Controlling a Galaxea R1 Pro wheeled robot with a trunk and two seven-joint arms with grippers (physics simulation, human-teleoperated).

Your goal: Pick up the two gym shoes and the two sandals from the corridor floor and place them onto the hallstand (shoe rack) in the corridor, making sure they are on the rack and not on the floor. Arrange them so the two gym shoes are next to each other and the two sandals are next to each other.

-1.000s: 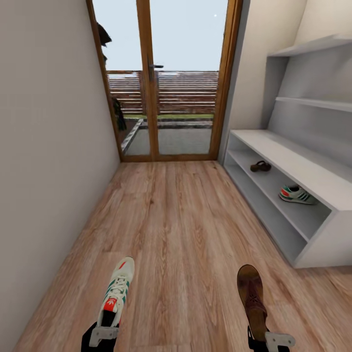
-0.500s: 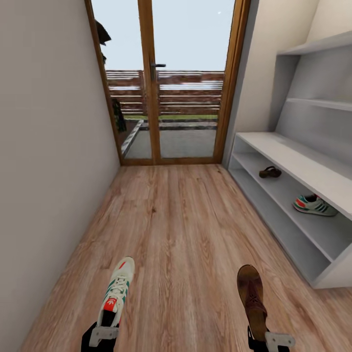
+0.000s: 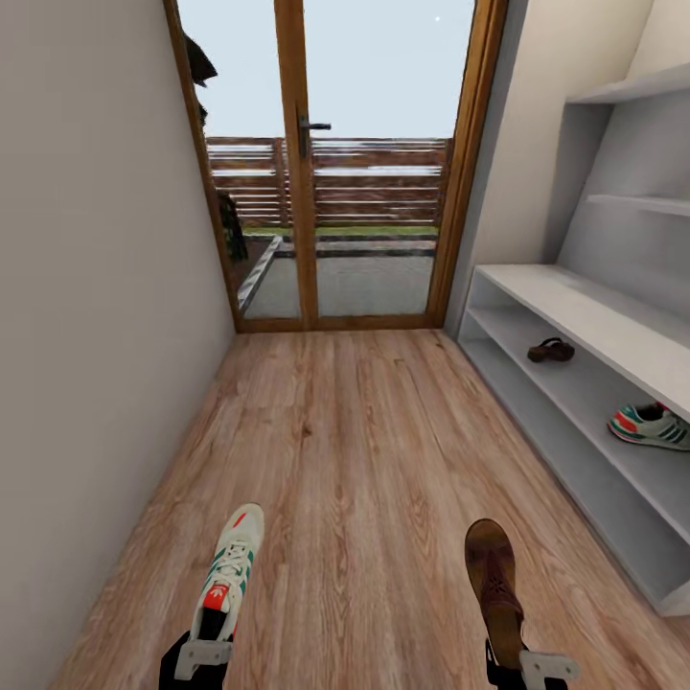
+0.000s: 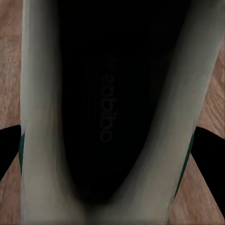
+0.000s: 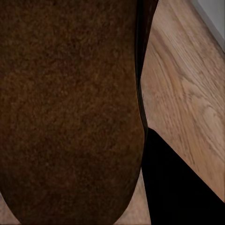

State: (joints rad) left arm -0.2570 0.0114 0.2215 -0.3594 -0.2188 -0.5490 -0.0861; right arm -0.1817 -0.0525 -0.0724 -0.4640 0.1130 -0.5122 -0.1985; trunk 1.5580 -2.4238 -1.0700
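In the head view my left gripper (image 3: 201,655) is shut on the heel of a white gym shoe (image 3: 228,573), toe pointing forward above the corridor floor (image 3: 364,450). In the left wrist view the shoe's dark inside (image 4: 110,117) lies between black fingers (image 4: 210,150). My right gripper (image 3: 522,665) is shut on a brown sandal (image 3: 493,571), whose footbed (image 5: 70,108) is seen close up in the right wrist view. The hallstand (image 3: 585,311) stands on the right. Its middle shelf holds the other sandal (image 3: 551,351) and, apart from it and nearer to me, the other gym shoe (image 3: 652,426).
A wood-framed glass door (image 3: 335,163) closes the far end of the corridor. A plain wall (image 3: 86,287) runs along the left. Staggered wall shelves (image 3: 632,144) rise above the rack's bench top.
The whole view has shifted: the rack and door have slid toward the right of the picture, so the camera has moved. Both held shoes keep their places in the grippers.
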